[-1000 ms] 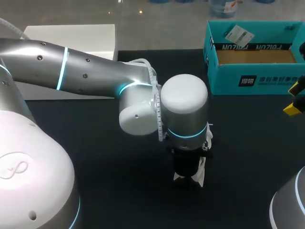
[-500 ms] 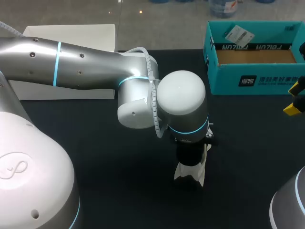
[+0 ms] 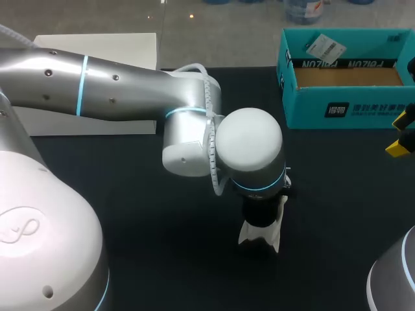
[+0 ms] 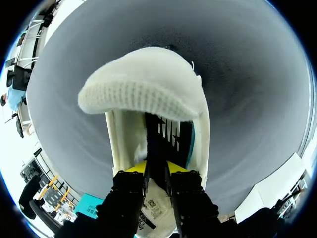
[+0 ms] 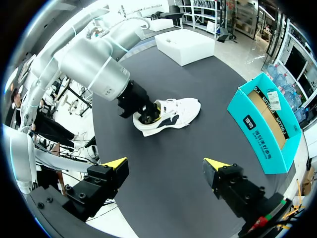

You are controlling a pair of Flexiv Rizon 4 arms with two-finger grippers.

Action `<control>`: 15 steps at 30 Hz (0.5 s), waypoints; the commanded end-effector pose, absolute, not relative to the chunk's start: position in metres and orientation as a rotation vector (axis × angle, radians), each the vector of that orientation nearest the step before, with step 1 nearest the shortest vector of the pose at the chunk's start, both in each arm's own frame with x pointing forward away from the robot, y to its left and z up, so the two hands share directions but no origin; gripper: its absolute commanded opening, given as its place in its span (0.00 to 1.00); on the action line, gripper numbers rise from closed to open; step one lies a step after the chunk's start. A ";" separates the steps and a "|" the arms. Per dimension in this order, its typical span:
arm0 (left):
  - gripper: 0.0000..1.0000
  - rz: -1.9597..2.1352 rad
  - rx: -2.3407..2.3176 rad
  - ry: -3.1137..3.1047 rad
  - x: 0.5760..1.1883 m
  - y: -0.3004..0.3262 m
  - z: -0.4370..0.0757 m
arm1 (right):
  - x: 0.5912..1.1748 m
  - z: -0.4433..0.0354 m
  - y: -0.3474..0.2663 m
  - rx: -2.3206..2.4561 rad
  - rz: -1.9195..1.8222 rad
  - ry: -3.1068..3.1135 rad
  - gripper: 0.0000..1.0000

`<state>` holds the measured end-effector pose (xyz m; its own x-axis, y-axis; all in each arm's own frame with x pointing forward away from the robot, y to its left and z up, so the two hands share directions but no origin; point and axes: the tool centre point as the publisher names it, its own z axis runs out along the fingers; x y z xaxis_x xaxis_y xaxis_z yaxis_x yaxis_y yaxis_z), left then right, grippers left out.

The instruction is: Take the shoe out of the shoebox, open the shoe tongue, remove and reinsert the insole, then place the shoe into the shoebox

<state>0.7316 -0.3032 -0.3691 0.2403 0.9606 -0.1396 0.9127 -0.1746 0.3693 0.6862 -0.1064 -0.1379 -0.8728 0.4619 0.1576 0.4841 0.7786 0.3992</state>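
Note:
A white shoe (image 4: pixel 148 84) with a white tongue (image 4: pixel 156 136) lies on the black table (image 3: pixel 162 259), toe pointing away from my left gripper (image 4: pixel 157 168). That gripper reaches down into the shoe's opening, and its yellow-tipped fingers (image 4: pixel 136 167) stand close together with the tongue pinched between them. From the head view only the shoe's white heel end (image 3: pixel 260 234) shows below my left wrist. The right wrist view takes in the shoe (image 5: pixel 173 113) with my left arm on it. My right gripper (image 5: pixel 166 166) hovers open and empty, well apart from the shoe. The teal shoebox (image 3: pixel 347 103) stands open at the back right.
A white box lid (image 3: pixel 97 52) lies at the back left of the table. The shoebox (image 5: pixel 267 119) holds only a paper tag. My right gripper's yellow tip (image 3: pixel 399 146) shows at the right edge, in front of the box.
My left arm has shifted a little toward the right and front with the shoe under it, so more of the white heel shows. The right arm has kept still.

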 end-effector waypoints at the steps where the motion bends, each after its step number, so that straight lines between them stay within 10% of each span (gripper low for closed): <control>1: 1.00 0.186 2.136 1.724 0.730 -0.301 -0.369 | 0.687 -0.139 -0.106 -0.777 -0.672 -2.914 1.00; 15: 1.00 0.156 2.082 1.723 0.723 -0.297 -0.344 | 0.687 -0.139 -0.106 -0.777 -0.672 -2.914 1.00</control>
